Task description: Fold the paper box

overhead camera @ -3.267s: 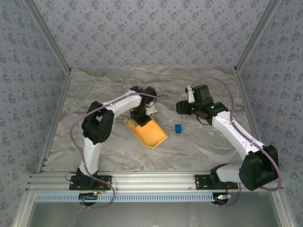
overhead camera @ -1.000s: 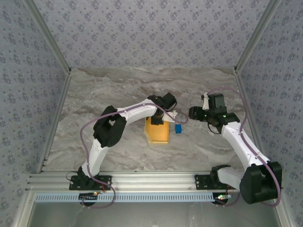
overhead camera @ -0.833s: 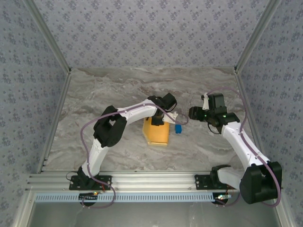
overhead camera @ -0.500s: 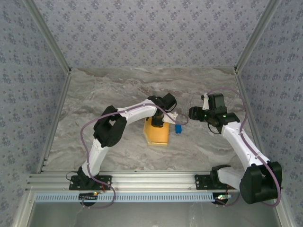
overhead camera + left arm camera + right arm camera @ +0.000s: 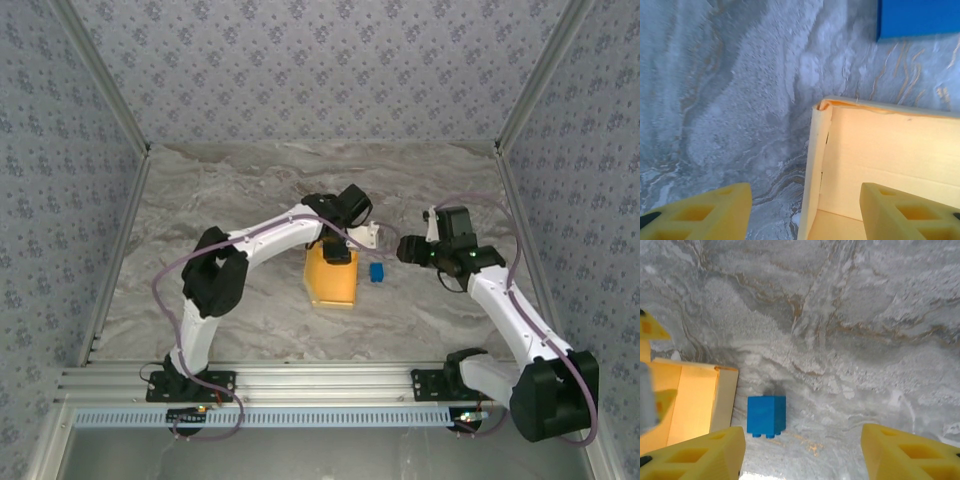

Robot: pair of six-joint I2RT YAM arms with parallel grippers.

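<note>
While the left end effector [image 5: 805, 210] stands open astride the paper box [image 5: 890, 150] wall, the right end effector [image 5: 802, 450] hangs open near the blue block [image 5: 766, 416] beside it.

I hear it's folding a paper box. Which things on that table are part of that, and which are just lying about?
Part of the job:
- the paper box, yellow-orange, walls raised
- the left gripper, open, astride one box wall

Just lying about:
- the small blue block, beside the box but apart from it, on the marble-patterned table
</note>
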